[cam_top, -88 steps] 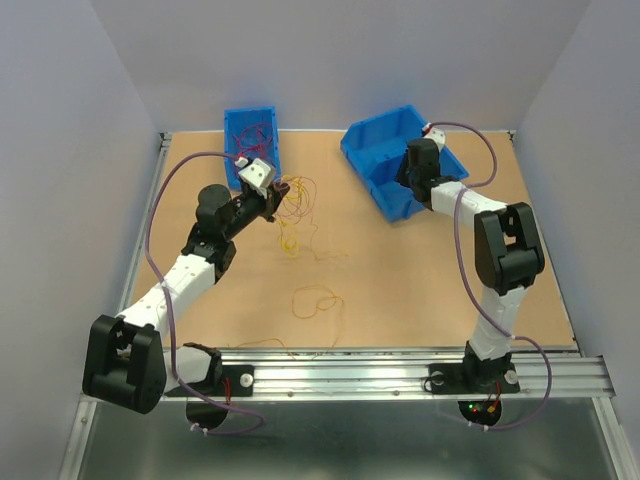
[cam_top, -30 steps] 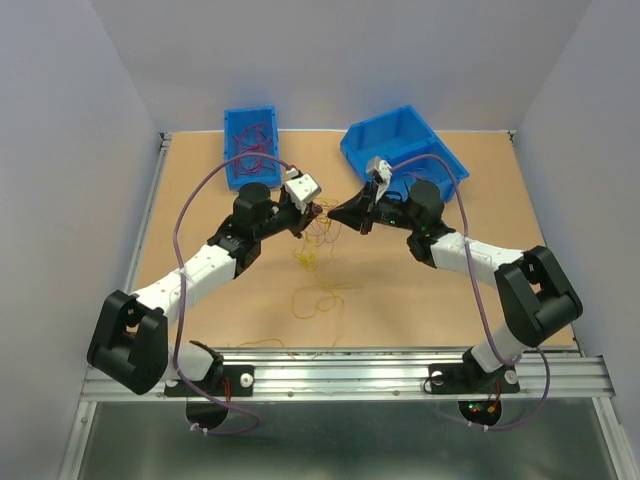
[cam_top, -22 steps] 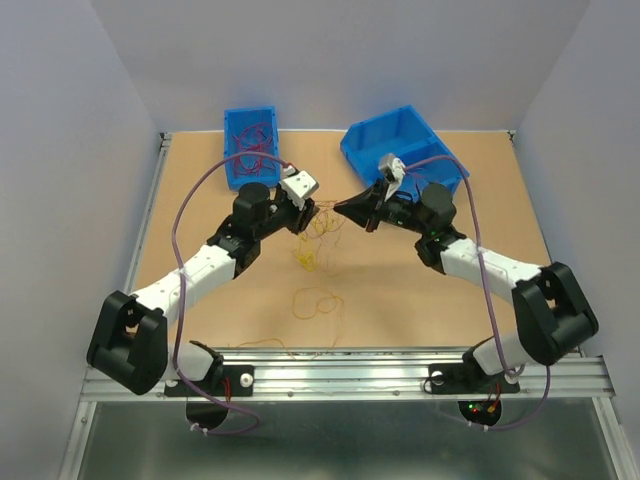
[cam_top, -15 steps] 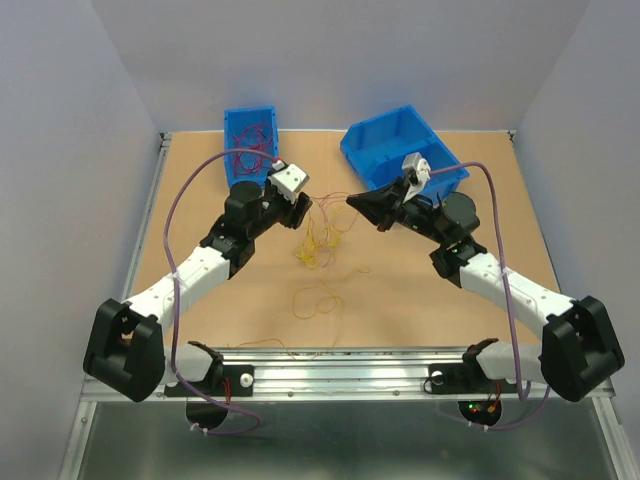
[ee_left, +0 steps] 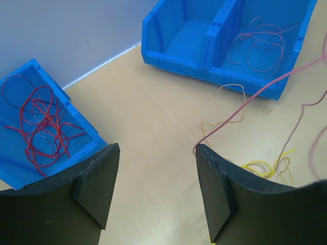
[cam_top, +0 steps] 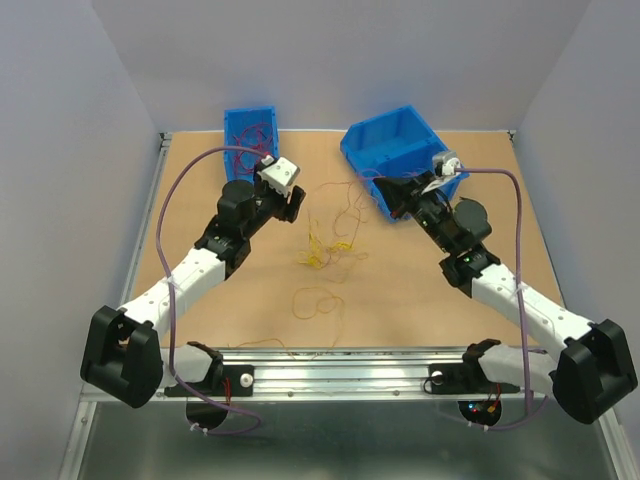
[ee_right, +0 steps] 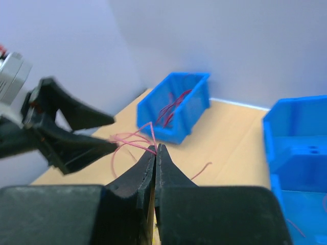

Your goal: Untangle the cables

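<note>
Right gripper (ee_right: pixel 155 149) clamped shut on a dark red cable (ee_right: pixel 134 137), up above the table (cam_top: pixel 400 300).
Strand stretched leftward from those fingertips toward the left gripper (ee_left: pixel 157 153), spread wide and gripping nothing, with the strand's end right at one finger's (ee_left: pixel 214 189) inner tip. Yellow cables (cam_top: pixel 318 250) tangled on the board between both arms; more red ones lying in the small blue bin (cam_top: pixel 250 130).

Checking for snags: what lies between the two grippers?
A dark red cable, pinched in the right gripper, reaching the open left gripper; clearest in right wrist view.
</note>
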Robot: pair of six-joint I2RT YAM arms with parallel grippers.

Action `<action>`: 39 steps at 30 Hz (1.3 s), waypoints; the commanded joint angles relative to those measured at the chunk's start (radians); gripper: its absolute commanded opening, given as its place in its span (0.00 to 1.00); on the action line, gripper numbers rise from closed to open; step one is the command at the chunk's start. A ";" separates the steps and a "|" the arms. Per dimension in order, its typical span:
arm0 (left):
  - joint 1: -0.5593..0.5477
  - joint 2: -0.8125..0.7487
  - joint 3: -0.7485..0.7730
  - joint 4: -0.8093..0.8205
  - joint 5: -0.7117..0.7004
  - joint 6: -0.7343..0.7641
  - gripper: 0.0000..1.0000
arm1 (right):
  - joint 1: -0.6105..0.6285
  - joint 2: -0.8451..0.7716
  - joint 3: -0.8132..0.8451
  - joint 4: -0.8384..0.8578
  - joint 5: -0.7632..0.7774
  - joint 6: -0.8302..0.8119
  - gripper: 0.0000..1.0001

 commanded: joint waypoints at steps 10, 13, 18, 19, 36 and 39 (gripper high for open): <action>0.023 -0.087 -0.046 0.135 -0.094 -0.018 0.73 | 0.007 0.012 0.249 -0.061 0.052 0.009 0.01; 0.024 -0.105 -0.064 0.147 -0.059 -0.017 0.73 | 0.007 0.046 0.396 -0.107 -0.034 0.034 0.01; 0.024 -0.153 -0.107 0.177 0.089 -0.007 0.73 | 0.006 0.080 0.611 -0.181 -0.100 0.095 0.01; 0.024 -0.162 -0.115 0.184 0.117 -0.006 0.73 | 0.006 0.083 0.663 -0.183 -0.132 0.106 0.00; 0.024 -0.177 -0.173 0.249 0.517 0.016 0.74 | 0.007 0.234 0.964 -0.212 0.035 0.133 0.00; 0.021 -0.138 -0.219 0.384 0.635 -0.044 0.77 | 0.007 0.267 0.995 -0.210 0.023 0.156 0.00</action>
